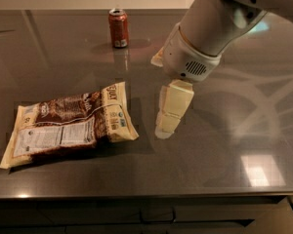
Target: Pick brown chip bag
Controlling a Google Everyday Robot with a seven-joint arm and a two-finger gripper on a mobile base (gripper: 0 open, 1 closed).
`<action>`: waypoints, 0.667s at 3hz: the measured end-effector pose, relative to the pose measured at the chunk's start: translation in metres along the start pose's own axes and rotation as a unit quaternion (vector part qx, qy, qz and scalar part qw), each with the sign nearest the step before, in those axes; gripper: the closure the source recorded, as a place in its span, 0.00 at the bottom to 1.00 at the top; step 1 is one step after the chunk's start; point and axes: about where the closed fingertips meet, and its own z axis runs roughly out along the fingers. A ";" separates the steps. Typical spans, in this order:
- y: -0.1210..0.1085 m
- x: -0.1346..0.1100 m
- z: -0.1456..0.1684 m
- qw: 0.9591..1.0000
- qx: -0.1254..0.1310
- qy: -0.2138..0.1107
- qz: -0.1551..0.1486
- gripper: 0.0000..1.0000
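The brown chip bag (pixel 68 123) lies flat on the left part of the dark counter, dark brown with cream ends and a white nutrition label facing up. My gripper (pixel 169 112) hangs well above the counter, a short way right of the bag's right end and not touching it. The big white wrist and arm (pixel 210 28) rise from it toward the upper right.
A red soda can (pixel 118 28) stands upright at the back of the grey counter (pixel 224 145), behind the bag and left of my arm. The counter's front edge (pixel 146 195) runs along the bottom, with dark cabinet fronts under it.
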 end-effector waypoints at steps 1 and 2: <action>-0.003 -0.022 0.022 0.999 -0.009 -0.009 0.033 0.00; 0.000 -0.043 0.043 0.997 -0.023 -0.015 0.069 0.00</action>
